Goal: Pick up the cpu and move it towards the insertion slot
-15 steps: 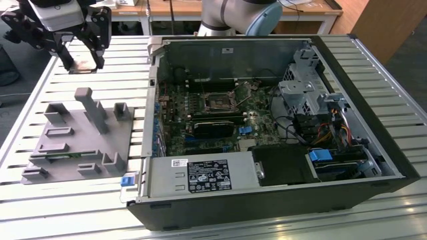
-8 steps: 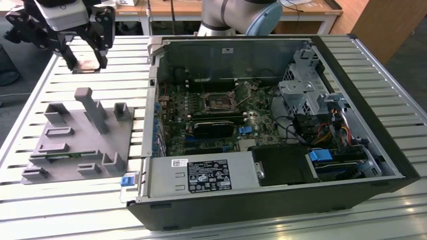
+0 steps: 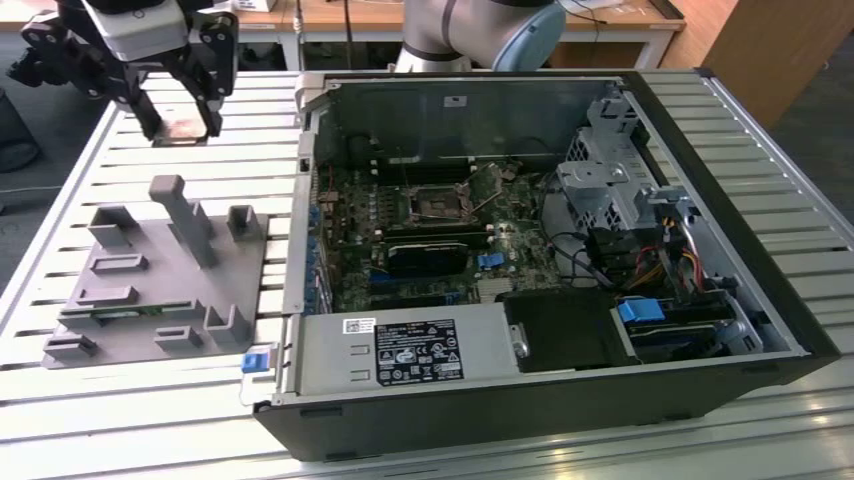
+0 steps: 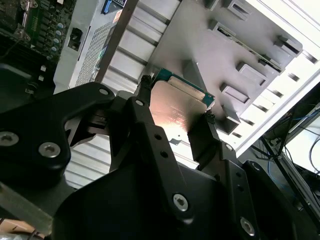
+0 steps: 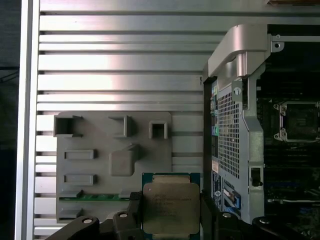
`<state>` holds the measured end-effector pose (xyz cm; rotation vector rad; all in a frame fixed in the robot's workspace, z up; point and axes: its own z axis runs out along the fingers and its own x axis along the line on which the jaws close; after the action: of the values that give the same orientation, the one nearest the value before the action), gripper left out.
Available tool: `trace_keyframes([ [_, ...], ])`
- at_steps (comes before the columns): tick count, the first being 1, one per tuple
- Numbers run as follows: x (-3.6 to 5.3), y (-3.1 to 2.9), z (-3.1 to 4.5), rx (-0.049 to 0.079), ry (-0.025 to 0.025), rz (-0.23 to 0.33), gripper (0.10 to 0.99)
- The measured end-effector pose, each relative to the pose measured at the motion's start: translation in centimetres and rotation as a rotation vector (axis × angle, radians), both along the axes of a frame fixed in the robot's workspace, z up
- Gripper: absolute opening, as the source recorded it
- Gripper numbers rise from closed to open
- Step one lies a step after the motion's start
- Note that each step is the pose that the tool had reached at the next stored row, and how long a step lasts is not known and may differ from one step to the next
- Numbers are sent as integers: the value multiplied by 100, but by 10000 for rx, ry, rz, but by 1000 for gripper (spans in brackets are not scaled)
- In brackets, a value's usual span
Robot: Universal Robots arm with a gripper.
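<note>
1. Slatted metal tabletop (image 3: 120,160) carries an open computer case (image 3: 747,250) and, on the exterior view's left, a grey fixture tray (image 3: 134,290) with raised blocks and recesses.
2. Gripper (image 3: 180,115) hangs above the tabletop at the far corner on the exterior view's left, beyond the tray and beside the case's outer wall, clear of both.
3. Fingers (image 4: 207,142) are clamped on the cpu (image 4: 175,107), one on each opposite edge; the chip sits between them, lifted off the tray.
4. In the first wrist view the cpu (image 5: 171,207) shows its silvery metal top with a thin green rim, held flat between the dark fingers (image 5: 210,215). In the second wrist view the top reflects a warm pinkish glare.
5. Insertion slot (image 3: 438,202) lies on the motherboard inside the case: a square socket with a metal frame around a dark centre. In the first wrist view it (image 5: 299,120) sits past the perforated case wall (image 5: 227,135), well apart from the held chip.
6. A narrow green strip-shaped board (image 5: 92,197) lies in a recess of the tray, near the gripper in the first wrist view.
7. A black block (image 3: 430,255) sits on the motherboard just beside the socket, on its nearer side in the exterior view.
</note>
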<state>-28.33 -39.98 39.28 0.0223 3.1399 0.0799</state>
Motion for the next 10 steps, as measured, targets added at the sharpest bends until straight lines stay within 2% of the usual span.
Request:
trace_keyframes([
  [10,99,35,0,0,1,1,545],
])
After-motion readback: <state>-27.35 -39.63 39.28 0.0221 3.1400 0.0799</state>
